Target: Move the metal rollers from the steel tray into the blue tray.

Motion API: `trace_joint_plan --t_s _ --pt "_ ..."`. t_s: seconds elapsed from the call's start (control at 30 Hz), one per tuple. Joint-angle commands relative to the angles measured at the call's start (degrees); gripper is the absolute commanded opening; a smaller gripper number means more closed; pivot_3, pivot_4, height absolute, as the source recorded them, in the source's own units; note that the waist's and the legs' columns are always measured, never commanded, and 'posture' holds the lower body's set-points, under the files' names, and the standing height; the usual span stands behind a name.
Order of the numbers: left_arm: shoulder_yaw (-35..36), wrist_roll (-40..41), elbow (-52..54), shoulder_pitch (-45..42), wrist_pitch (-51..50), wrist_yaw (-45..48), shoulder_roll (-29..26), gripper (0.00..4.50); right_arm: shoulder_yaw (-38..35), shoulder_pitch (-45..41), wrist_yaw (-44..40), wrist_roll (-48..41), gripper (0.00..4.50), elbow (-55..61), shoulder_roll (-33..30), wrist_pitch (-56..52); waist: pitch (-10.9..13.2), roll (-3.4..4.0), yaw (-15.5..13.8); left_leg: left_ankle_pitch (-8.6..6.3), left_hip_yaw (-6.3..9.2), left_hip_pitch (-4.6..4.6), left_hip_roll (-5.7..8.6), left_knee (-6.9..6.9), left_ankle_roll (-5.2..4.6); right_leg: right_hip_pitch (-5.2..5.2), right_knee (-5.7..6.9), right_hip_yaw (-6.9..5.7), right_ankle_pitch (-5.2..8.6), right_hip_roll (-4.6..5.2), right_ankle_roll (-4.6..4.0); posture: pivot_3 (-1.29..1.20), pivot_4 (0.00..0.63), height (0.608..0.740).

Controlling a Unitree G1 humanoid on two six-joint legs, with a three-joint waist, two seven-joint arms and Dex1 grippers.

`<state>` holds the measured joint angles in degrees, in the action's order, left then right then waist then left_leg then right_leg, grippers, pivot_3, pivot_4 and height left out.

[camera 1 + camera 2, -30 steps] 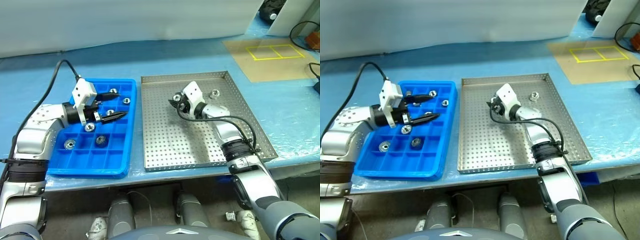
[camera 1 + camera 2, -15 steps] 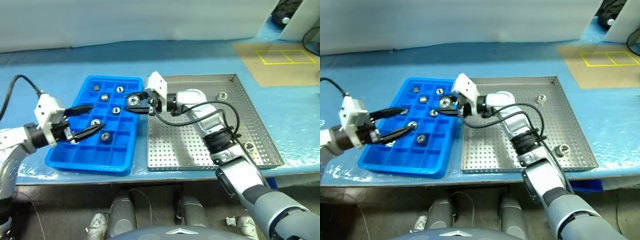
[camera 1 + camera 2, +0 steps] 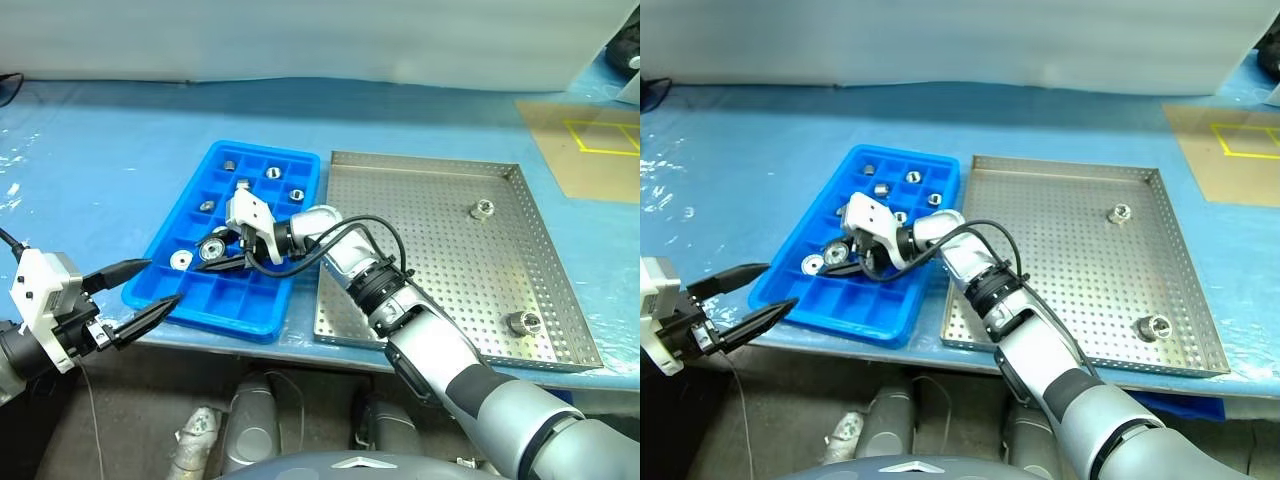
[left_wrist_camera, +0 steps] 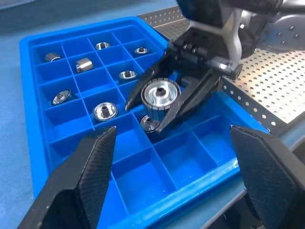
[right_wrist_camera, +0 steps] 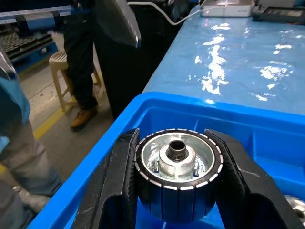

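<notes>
You see the right gripper (image 3: 212, 258) reaching far across to the left, over the blue tray (image 3: 190, 305), and its two black fingers are pinching one metal roller (image 4: 160, 94), a round silver piece with a ribbed edge and a hole in the centre. The held roller hangs above the near middle compartments of the blue tray; from the pictures you cannot tell if it touches the floor of a compartment. In the right wrist view the same roller (image 5: 177, 162) sits tight between both fingers, with the blue rim just behind it. Your left gripper (image 3: 135, 295) is to the left and near side of the blue tray, just outside its near left corner, and its fingers are spread wide with nothing between them. Several other rollers already lie in the blue tray: some small ones in the far compartments, for example one (image 3: 272, 172) at the far row, and flatter ones in the middle rows, like the one (image 3: 181, 260) near the left wall. The steel tray (image 3: 420, 330) stands just right of the blue tray, the two almost touching. On it you still have two rollers: one (image 3: 481, 209) at the far right part and one (image 3: 523, 322) near the right rim on the near side, well apart from each other.
</notes>
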<state>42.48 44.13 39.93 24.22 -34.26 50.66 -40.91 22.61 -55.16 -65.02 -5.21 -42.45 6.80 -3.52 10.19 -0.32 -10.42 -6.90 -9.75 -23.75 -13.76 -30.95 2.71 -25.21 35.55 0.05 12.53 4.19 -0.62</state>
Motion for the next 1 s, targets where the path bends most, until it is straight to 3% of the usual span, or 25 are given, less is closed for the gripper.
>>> trace_joint_plan --t_s 0.03,0.47,0.77,1.0 --pt "0.86 1.41 2.2 0.18 1.03 -1.46 0.15 4.02 1.71 1.24 -0.21 1.8 1.68 -1.54 2.79 2.78 0.0 -0.01 -0.13 0.0 0.01 0.01 0.0 0.0 0.0 0.01 0.02 0.0 0.0 0.0 0.0 0.4 0.15 0.74" --pt "-3.3 0.26 -1.43 -4.66 2.28 -2.72 -1.86 4.02 4.21 2.45 8.41 4.37 1.68 -3.97 9.23 5.11 -0.05 -0.02 -0.02 0.03 0.02 0.08 0.02 0.0 0.05 0.03 0.12 0.02 0.0 -0.01 0.01 0.36 0.15 0.74" --pt "-6.01 -1.06 -6.45 -9.56 3.65 -1.27 -3.89 4.02 1.95 -0.07 5.76 -0.92 1.68 3.17 7.6 0.23 -0.05 -0.03 0.33 0.08 0.02 0.07 0.0 -0.02 0.13 -0.01 0.15 0.03 -0.13 -0.04 -0.21 0.3 0.15 0.74" --pt "-7.45 -0.82 -9.24 -13.55 3.8 -0.2 -5.44 4.02 4.64 -0.34 8.07 -0.87 1.68 4.91 12.28 -0.71 -0.06 -0.04 0.44 0.1 0.02 0.08 0.0 -0.03 0.17 -0.01 0.19 0.02 -0.2 -0.04 -0.33 0.29 0.15 0.74"
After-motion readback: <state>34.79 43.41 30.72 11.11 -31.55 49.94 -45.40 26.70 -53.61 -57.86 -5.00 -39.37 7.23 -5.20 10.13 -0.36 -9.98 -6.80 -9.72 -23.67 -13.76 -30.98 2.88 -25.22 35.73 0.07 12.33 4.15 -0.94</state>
